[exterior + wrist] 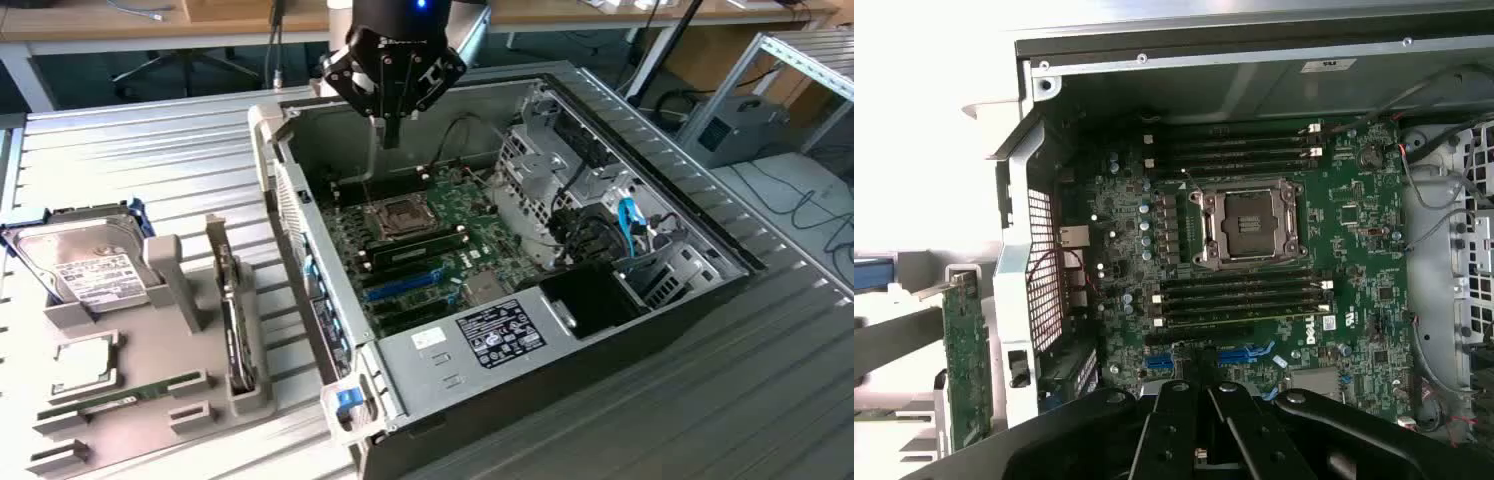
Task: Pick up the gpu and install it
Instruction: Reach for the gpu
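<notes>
Ribbed grey metal tabletop (pixel 160 150) all round, with desks and cables in the background. On it, the gpu (pixel 236 325) stands on its long edge in a slot of the grey holder tray (pixel 160 290), on the exterior view's left, just beside the open PC case (pixel 667 300) but not touching it. From there it reads as a thin dark card with a silvery edge. The wrist view catches a green board face on what looks like the same card, next to the case's perforated wall.

Also on the tray are a hard drive (pixel 87 265) in a blue frame and a narrow green RAM stick (pixel 127 395) lying flat.

The hand (pixel 387 135) hangs over the far end of the case, well apart from the gpu, fingers pressed together with nothing between them.

Only the wrist view looks straight down on the motherboard (pixel 1354 250). It shows the CPU socket (pixel 1244 225), rows of black memory slots and the blue slots (pixel 1244 353) right by the hand's tips.
</notes>
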`<act>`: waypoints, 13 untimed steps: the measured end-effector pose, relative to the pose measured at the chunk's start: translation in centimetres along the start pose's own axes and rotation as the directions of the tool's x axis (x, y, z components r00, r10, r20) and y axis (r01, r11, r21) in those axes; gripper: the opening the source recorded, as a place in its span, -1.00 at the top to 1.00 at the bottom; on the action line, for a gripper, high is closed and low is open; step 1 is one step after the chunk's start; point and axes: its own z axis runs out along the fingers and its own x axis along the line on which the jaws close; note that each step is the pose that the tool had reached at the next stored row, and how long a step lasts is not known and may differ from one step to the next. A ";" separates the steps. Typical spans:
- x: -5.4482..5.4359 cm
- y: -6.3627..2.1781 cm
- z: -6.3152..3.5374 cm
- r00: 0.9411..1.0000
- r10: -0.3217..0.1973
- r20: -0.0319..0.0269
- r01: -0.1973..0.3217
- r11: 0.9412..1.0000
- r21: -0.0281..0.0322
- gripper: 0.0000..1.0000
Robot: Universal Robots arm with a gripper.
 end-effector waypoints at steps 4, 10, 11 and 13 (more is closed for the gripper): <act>0.1 -0.01 0.00 1.000 0.000 0.000 0.000 1.000 0.000 0.79; 0.4 -0.04 -0.01 1.000 0.000 0.000 0.000 1.000 0.000 0.79; 0.5 -0.04 -0.01 1.000 0.000 0.000 0.000 1.000 0.000 0.79; 0.7 -0.05 -0.01 1.000 0.000 0.000 0.000 1.000 0.000 0.79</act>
